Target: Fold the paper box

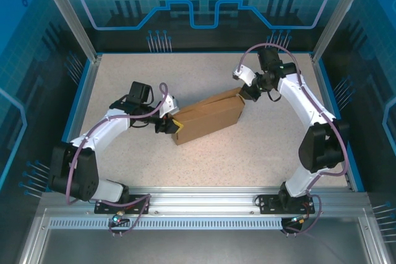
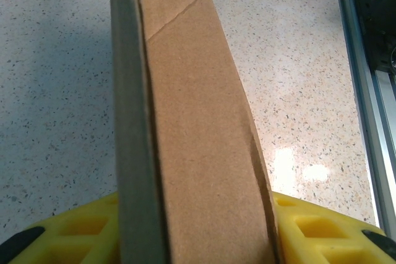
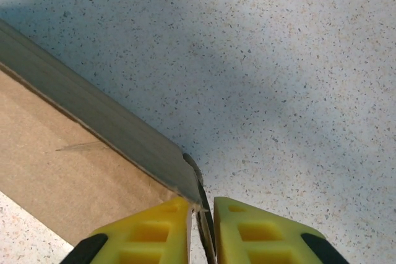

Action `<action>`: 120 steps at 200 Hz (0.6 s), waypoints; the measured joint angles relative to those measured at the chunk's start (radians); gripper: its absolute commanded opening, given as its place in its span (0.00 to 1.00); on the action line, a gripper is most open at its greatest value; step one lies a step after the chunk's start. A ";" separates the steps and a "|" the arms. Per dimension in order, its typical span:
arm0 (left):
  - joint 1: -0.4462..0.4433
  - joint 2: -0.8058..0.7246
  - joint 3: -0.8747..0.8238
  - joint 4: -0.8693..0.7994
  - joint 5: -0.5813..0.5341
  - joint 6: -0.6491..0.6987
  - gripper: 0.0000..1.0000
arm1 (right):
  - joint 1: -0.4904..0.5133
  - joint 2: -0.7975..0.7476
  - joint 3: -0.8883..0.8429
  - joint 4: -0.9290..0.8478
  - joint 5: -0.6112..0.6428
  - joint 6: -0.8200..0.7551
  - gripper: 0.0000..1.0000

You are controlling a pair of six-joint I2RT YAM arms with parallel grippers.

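Observation:
The paper box lies as a shallow brown cardboard box in the middle of the table, angled up toward the right. My left gripper is at its near-left end. In the left wrist view the box wall stands between the yellow fingers, and the gripper is shut on it. My right gripper is at the box's far-right corner. In the right wrist view its yellow fingers stand close together, and the gripper is not yet shut on a thin cardboard edge at the corner of the box.
The speckled table stretches behind and in front of the box. An aluminium rail carrying both arm bases runs along the near edge, and a rail also lines the right side of the left wrist view. Blue walls enclose the other sides.

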 measured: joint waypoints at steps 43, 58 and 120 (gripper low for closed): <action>0.000 0.004 0.006 0.000 0.000 0.000 0.34 | 0.002 0.000 0.001 0.001 0.003 0.011 0.24; 0.000 0.004 0.006 0.000 0.000 0.000 0.34 | 0.003 0.000 0.004 0.000 0.003 0.011 0.22; 0.000 0.004 0.006 0.000 -0.001 -0.005 0.34 | 0.029 0.000 0.025 -0.025 0.051 0.054 0.06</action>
